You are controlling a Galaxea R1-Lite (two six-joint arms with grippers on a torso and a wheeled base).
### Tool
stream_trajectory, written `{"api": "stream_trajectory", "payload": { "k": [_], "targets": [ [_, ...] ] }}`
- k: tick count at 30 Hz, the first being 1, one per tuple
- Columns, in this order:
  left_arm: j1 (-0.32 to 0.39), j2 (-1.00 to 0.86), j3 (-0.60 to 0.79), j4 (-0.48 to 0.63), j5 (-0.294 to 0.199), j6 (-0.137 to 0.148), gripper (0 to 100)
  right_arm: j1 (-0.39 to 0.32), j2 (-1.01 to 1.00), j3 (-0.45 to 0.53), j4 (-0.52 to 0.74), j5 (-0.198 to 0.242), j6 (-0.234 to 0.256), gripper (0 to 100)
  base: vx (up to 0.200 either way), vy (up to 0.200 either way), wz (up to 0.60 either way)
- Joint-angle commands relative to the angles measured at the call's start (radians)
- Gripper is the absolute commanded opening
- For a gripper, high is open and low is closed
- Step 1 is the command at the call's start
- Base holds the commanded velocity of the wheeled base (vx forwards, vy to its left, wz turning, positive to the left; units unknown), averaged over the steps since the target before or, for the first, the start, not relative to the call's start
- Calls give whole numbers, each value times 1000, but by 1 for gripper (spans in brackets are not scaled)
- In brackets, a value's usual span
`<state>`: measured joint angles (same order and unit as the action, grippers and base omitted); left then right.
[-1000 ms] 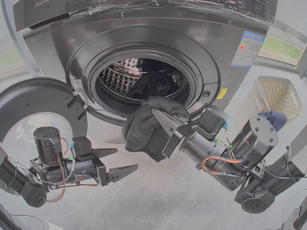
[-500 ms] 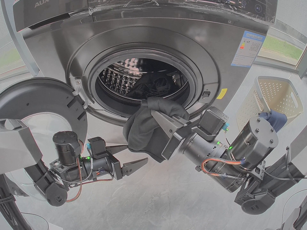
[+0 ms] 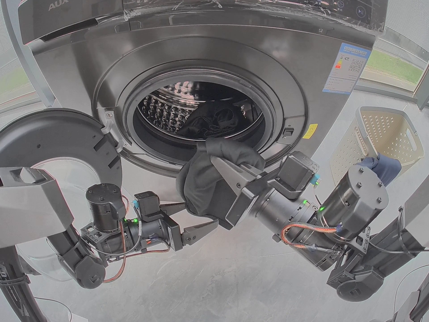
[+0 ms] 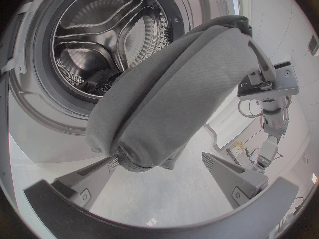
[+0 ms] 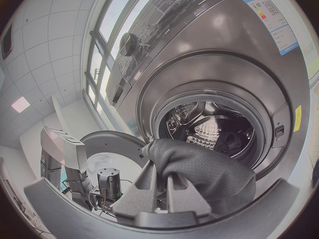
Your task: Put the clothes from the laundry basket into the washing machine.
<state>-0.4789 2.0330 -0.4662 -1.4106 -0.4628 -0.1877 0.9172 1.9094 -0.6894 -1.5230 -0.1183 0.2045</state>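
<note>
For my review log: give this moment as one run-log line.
right gripper: shut on dark garment, before washing machine opening | left gripper: open, at garment's lower end | drum: dark clothes inside | laundry basket: blue garment

Logo point(image 3: 58, 3) on the washer's point(image 3: 178, 50) drawer point(image 3: 67, 19), blue energy label point(image 3: 346, 68) with QR code on its front, yellow sticker point(image 3: 309, 131) by the latch point(image 3: 288, 131).

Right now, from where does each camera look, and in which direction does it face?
Head view: on the head, facing forward and down at the washing machine; both arms show, left claw open, right claw shut on the dark garment.
Left wrist view: on the left wrist, facing the hanging garment and the drum; its own claw shows.
Right wrist view: on the right wrist, facing the drum over its own claw; left arm beyond.
All three share garment and drum.
</note>
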Motion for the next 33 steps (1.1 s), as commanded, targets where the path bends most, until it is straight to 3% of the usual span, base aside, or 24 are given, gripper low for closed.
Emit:
{"api": "stream_trajectory", "payload": {
  "k": [1,13,25,33],
  "targets": [
    [-32,-39,26,-13,1,-10,100,-1,14,-1,0,0,0,0,0,0,0],
    [-75,-112,72,-11,13,-24,100,-5,33,-12,0,0,-2,0,0,0,0],
    [-10,-22,67,-65,70,-16,100,-3,25,-6,0,0,-2,0,0,0,0],
    [10,-13,72,-67,72,-15,100,-6,22,-4,0,0,-4,0,0,0,0]
  ]
}}
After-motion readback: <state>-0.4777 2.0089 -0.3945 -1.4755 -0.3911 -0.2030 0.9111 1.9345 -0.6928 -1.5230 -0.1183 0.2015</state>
